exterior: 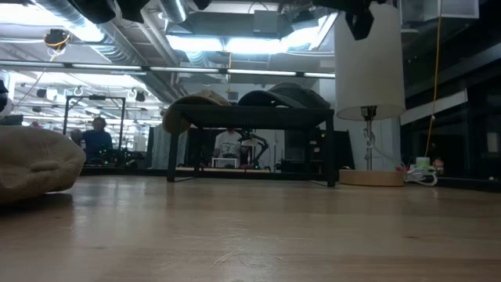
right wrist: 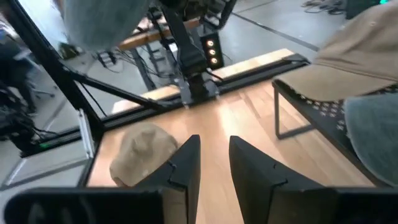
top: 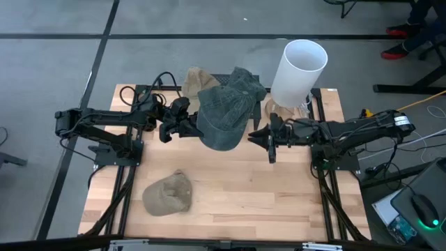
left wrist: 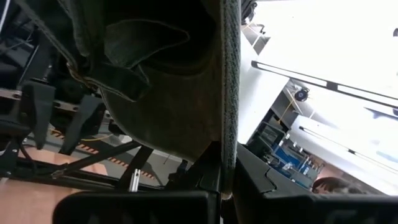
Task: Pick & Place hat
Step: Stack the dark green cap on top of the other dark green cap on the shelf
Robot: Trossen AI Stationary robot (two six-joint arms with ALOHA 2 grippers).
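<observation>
A: Where to find the dark hat (top: 224,117)?

B: Up in the air over the far middle of the counter (top: 244,188), pinched by its brim in the left hand (top: 189,127). Clenched on the fabric edge, judging by the left wrist view. Hanging just in front of the rack (exterior: 250,117), too high to show in the low view.

A: And the right hand (top: 261,136)?

B: Released, fingers apart, grasping nothing. Hovering just right of the hat, pointing toward it.

A: What could go wrong from here?

B: Mostly a slip. Gripping only a thin strip of brim, with the whole crown dangling below, so likely to slide out under a quick swing. Could also snag on the rack, or knock off the hats already lying on top of it, given how close to it the hat hangs. Might brush the right hand as well, parked so near. Less likely: bumping the white lampshade (top: 300,70) at the far right, or landing on the tan hat (top: 167,193) at the near left of the counter.

A: Any brand, label or writing to read?

B: None legible. No logo visible on either hat, nothing printed on the lampshade, nothing readable on the arms.
</observation>
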